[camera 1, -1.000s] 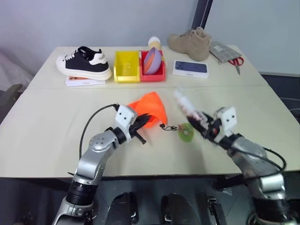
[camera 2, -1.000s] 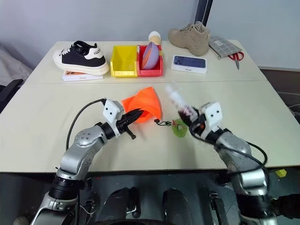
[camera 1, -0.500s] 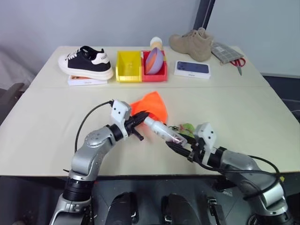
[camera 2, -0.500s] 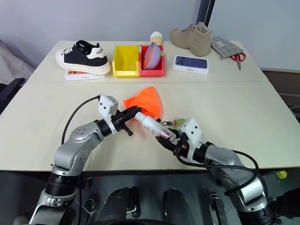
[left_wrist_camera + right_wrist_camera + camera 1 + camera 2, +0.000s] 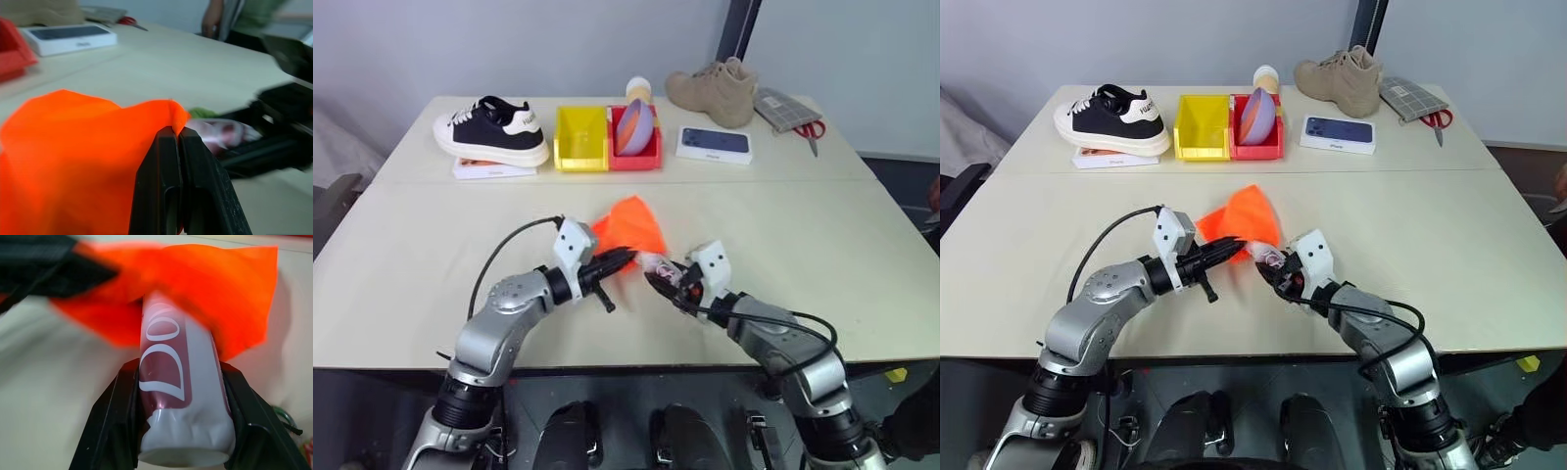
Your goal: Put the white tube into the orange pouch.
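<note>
The orange pouch (image 5: 632, 223) lies at mid-table, its near edge lifted. My left gripper (image 5: 626, 258) is shut on that edge; the left wrist view shows both black fingers (image 5: 166, 161) pinching the fabric (image 5: 73, 147). My right gripper (image 5: 658, 278) is shut on the white tube (image 5: 182, 382), which carries white lettering on a dark red panel. The tube's front end lies under the pouch's orange fabric (image 5: 205, 279) at its opening, right beside the left fingertips. The tube's crimped end faces my right wrist. The green tag (image 5: 200, 113) lies just behind the tube (image 5: 220, 133).
Along the table's far edge stand a black-and-white sneaker (image 5: 489, 130), a yellow bin (image 5: 579, 138), a red bin (image 5: 636, 145) holding a purple object, a cream bottle (image 5: 637, 90), a boxed phone (image 5: 713, 143), a tan boot (image 5: 713, 88) and scissors (image 5: 808, 129). A person (image 5: 244, 14) stands beyond the table.
My right gripper has carried the tube leftward and down to the pouch, so its front end now sits at the opening. The left gripper has kept its pinch on the pouch.
</note>
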